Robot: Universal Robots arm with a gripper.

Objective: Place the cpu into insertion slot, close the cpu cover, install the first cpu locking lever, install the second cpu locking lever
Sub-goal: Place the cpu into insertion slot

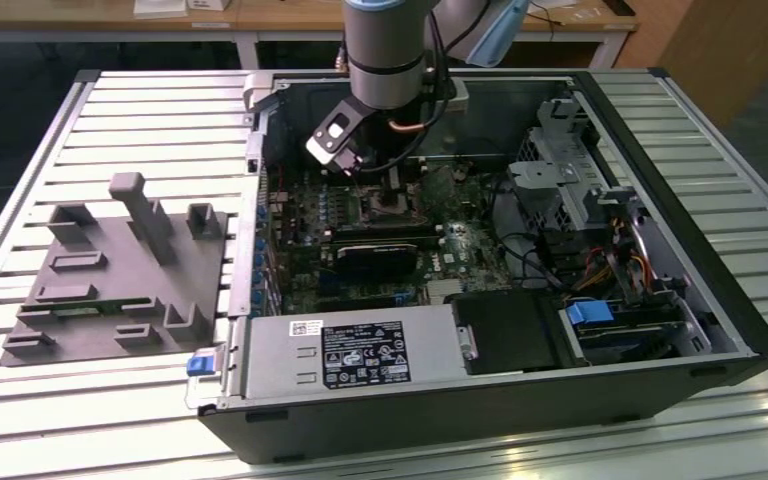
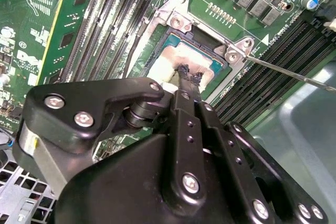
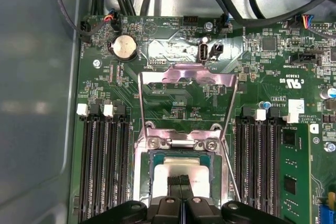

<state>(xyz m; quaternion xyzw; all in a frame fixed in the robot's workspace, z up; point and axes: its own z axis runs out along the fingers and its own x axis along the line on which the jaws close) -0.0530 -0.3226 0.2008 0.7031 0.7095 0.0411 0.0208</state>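
The cpu (image 3: 167, 174) lies in the insertion slot (image 3: 155, 157), with the pincer (image 3: 181, 181) pressed together at its top; placement is judged near complete. The cpu cover (image 3: 186, 74) stands raised beside the slot, and closing it requires the pincer clear.

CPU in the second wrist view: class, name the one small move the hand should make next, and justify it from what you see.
Probably lift the hand straight off. Shut, it rests on the cpu, which appears to lie flat in the insertion slot, while the cpu cover stands open.
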